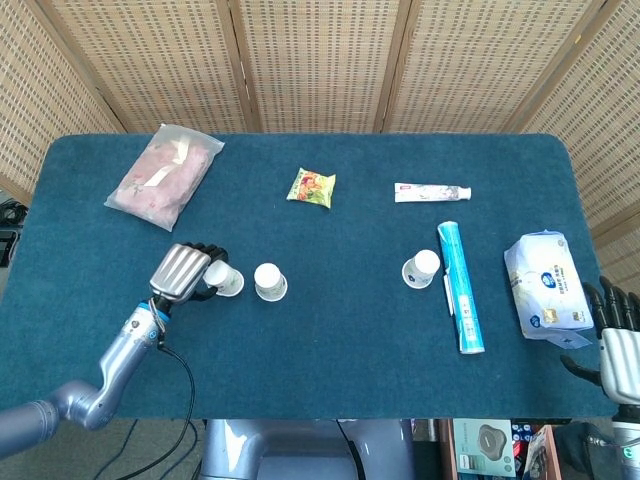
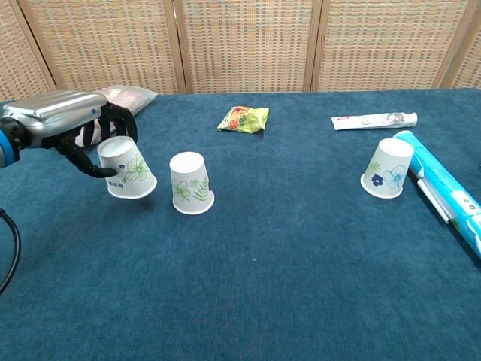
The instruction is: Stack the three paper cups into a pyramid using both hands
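Left hand (image 2: 71, 124) grips the green-flower cup (image 2: 128, 167), fingers wrapped round its upper part. Cup is upside down, tilted, and just left of the fern cup (image 2: 191, 183); the two look barely apart, can't tell if the held cup's rim touches the table (image 2: 301, 286).

Fern cup stands upside down near table centre, upright. Using it as the landmark:
- Blue-flower cup (image 2: 388, 168) well to its right, upside down, leaning against or just beside the blue tube (image 1: 461, 287), which lies lengthwise further right.
- Snack packet (image 1: 311, 187) behind it, slightly right.
- Toothpaste (image 1: 432, 192) behind and well right, lying crosswise.
- Pink bag (image 1: 165, 175) behind and to the left.
- Wipes pack (image 1: 546, 284) far right, near the table edge.

Right hand (image 1: 612, 335) sits at the far right, off the table's front corner, just past the wipes pack. It holds nothing, fingers extended and slightly spread. Only the head view shows it.

No cups stacked yet; all three on or near table level.
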Robot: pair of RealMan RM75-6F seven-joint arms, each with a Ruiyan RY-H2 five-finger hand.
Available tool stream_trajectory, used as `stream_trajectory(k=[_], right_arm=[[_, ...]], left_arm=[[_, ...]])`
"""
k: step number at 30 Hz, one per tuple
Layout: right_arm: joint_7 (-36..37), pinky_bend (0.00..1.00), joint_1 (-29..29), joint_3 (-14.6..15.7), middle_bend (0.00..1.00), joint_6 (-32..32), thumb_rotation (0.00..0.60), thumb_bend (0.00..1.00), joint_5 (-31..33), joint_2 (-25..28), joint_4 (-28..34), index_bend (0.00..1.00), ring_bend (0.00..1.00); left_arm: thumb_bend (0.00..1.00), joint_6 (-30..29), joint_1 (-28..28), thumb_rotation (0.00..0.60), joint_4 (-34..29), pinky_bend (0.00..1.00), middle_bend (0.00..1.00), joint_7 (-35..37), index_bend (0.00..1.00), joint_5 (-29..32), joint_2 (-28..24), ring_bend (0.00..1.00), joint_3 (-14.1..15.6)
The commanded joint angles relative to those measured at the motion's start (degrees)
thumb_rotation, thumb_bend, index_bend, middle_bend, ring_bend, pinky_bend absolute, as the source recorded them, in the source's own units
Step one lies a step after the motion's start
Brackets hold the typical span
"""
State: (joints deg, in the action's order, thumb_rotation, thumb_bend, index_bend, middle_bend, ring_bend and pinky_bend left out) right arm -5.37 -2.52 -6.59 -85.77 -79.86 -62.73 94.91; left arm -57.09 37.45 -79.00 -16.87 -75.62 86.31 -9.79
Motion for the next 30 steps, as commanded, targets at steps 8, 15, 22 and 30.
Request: stream_trajectory(k=[8,15,22,30], right_arm=[[1.37,0.00,0.12,-0.16,0.00,0.05,0.600,0.00,0.25,0.42,-0.08,0.00,0.00],[1.81,0.00,-0.03,-0.28,0.00,0.39,0.600,0.00,0.49,0.50,-0.25,0.00,0.00],[1.99,0.00,0.08,-0.22,0.00,0.16,0.600,0.00,0.32,0.60,-0.18,0.00,0.00],[2.21,0.00,-0.02,-0.32,0.00,0.41,0.600,0.00,0.57,0.67,-0.35,0.00,0.00]], left_arm=[[0.27,0.70,1.68,0.600,2.42,0.50,0.44,-2.96,0.40,3.45,3.31,0.45,-0.26],[0.27,-0.73,2.54,0.600,0.64,0.50,0.43,-5.65,0.40,3.53,1.86,0.45,-1.20],[0.27,2.06,3.32,0.600,1.14,0.46,0.38,-7.98,0.39,6.98,3.83,0.39,0.07],[0.27,3.52,3.35,0.600,-4.82,0.02,0.00,-10.44,0.00,11.44,0.89,0.00,0.21]])
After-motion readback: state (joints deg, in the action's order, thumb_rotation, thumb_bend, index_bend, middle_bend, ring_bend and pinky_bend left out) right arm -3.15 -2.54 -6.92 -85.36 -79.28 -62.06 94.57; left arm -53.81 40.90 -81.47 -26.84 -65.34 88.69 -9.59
